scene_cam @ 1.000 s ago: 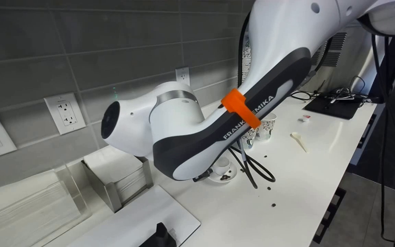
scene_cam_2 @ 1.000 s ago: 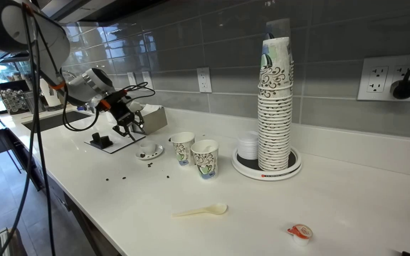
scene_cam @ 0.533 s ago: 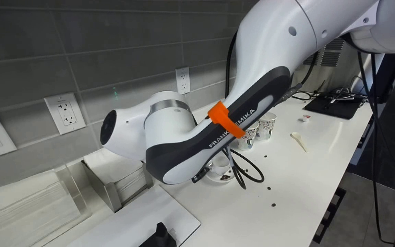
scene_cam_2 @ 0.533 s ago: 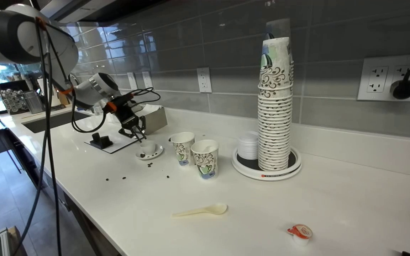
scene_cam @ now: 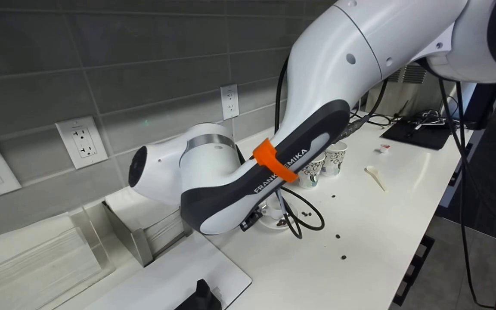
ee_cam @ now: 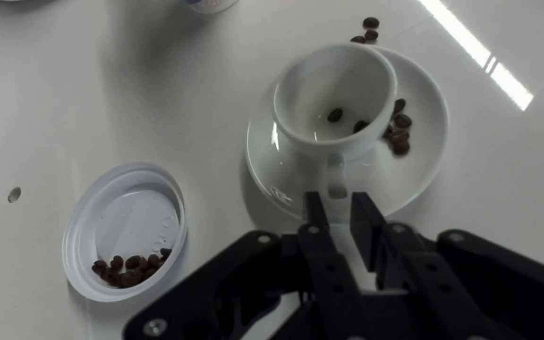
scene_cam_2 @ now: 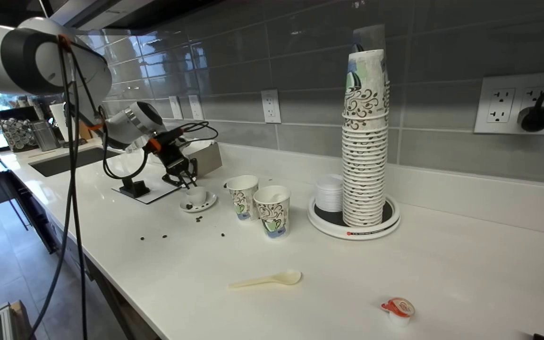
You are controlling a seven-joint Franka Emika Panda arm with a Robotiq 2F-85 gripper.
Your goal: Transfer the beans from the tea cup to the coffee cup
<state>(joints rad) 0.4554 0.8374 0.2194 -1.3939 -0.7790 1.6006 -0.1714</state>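
The white tea cup [ee_cam: 347, 71] stands on its saucer [ee_cam: 423, 172], its handle [ee_cam: 336, 174] toward my gripper; it also shows in both exterior views [scene_cam_2: 197, 196] [scene_cam: 273, 208]. A few beans [ee_cam: 335, 115] lie inside it, several [ee_cam: 399, 137] on the saucer. Several more fill one side of a white lid-like dish [ee_cam: 125, 231]. Two patterned paper cups, likely coffee cups, stand nearby [scene_cam_2: 242, 198] [scene_cam_2: 273, 219]. My gripper [ee_cam: 337, 194] is partly open and empty, fingertips either side of the handle; contact cannot be told. It shows in an exterior view [scene_cam_2: 191, 183].
A tall paper-cup stack [scene_cam_2: 365, 170] stands on a round tray [scene_cam_2: 317, 225] by the wall. A spoon [scene_cam_2: 267, 280] and a creamer pod [scene_cam_2: 398, 309] lie nearer. A napkin holder [scene_cam_2: 209, 160] and black block [scene_cam_2: 133, 187] are behind my gripper. Loose beans [scene_cam_2: 164, 236] dot the counter.
My arm has come lower and my gripper has moved toward the tea cup. Its fingers look closer together than one second ago. The cups, spoon and loose beans have not moved.
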